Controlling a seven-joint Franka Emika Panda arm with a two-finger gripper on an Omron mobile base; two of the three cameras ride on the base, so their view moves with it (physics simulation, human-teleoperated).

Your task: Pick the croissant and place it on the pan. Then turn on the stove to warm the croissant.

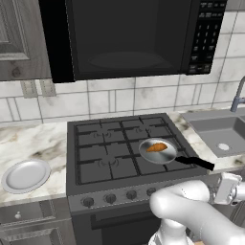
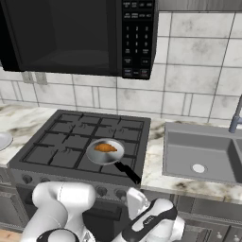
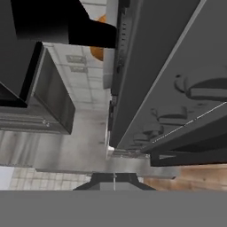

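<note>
Left base view shows the stove [image 1: 122, 150] in the middle of the frame, dark grey with black grates. The pan [image 1: 158, 151] sits on the front right burner, a little right of the middle of the frame. Its long black handle points to the lower right, past the stove's edge. The croissant [image 1: 156, 147] lies inside the pan, small and orange-brown. A row of round knobs [image 1: 110, 197] runs along the stove front, low in the frame. A round grey-white plate [image 1: 26, 175] rests on the marble table [image 1: 33, 143] at the left edge. A black microwave [image 1: 129, 36] hangs at the top. A grey sink [image 1: 220, 134] is at the right. The white arm [image 1: 191, 210] bends low in the lower right corner, in front of the stove.

In the right base view the pan [image 2: 105, 151] is near the middle, with the croissant [image 2: 106, 148] in it. The arm [image 2: 64, 201] curls along the bottom of the frame, below the knobs.

In the hand view the end effector [image 3: 114, 179] shows at the bottom middle. Its two dark tips are pressed together, clenched, with nothing between them. It is close to the stove front [image 3: 177, 88], which looks tilted. The pan handle [image 3: 66, 29] crosses the top left.
</note>
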